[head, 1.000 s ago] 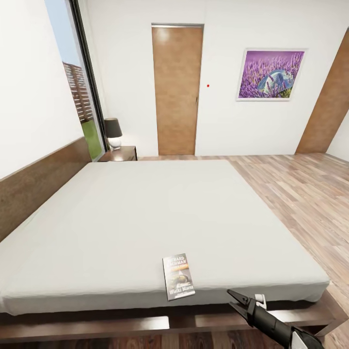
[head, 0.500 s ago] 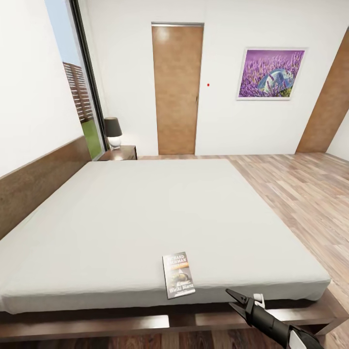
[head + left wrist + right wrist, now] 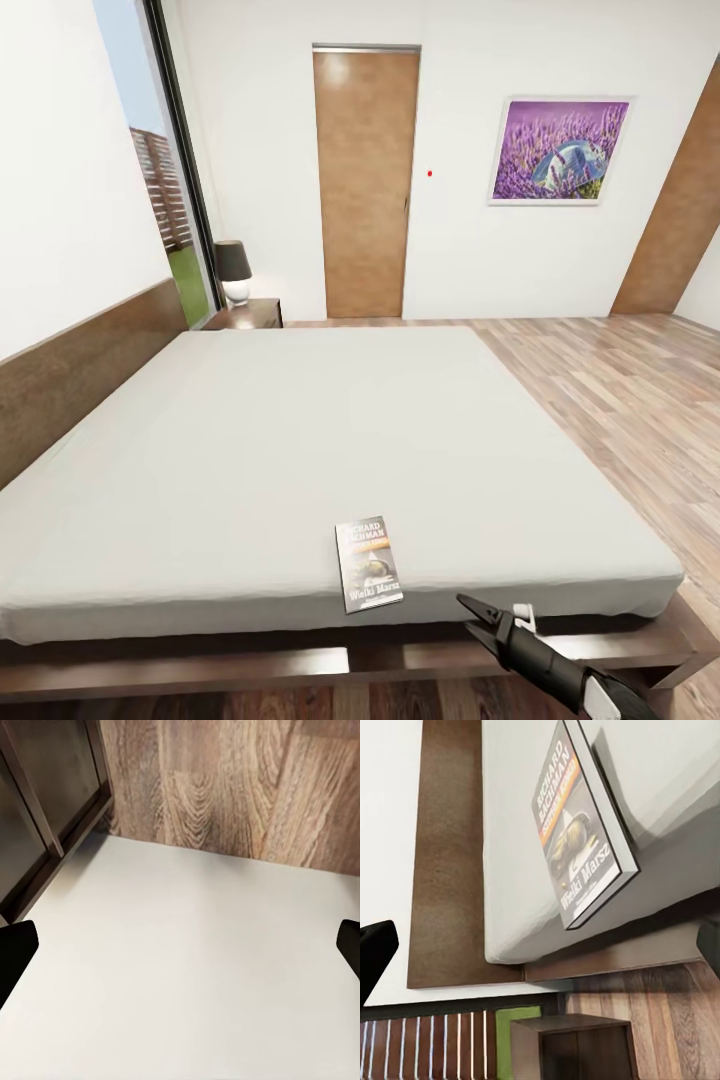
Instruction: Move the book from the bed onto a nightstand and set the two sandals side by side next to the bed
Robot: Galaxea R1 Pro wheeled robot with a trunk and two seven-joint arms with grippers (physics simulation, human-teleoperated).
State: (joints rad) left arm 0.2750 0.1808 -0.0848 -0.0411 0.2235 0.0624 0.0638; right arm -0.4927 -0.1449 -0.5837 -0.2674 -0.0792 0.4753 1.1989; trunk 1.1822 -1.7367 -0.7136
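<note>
One book (image 3: pixel 368 563) at bed (image 3: pixel 300 440) edge; right gripper (image 3: pixel 473 619) beside, jaws apart.

A tall brown wooden door (image 3: pixel 365 180) stands closed in the white far wall, with a framed purple lavender picture (image 3: pixel 559 152) hanging beside it. A small dark-shaded table lamp (image 3: pixel 234 272) sits by the tall window (image 3: pixel 160 170). Light wood-plank flooring (image 3: pixel 620 400) spreads toward another brown door (image 3: pixel 672 225).
</note>
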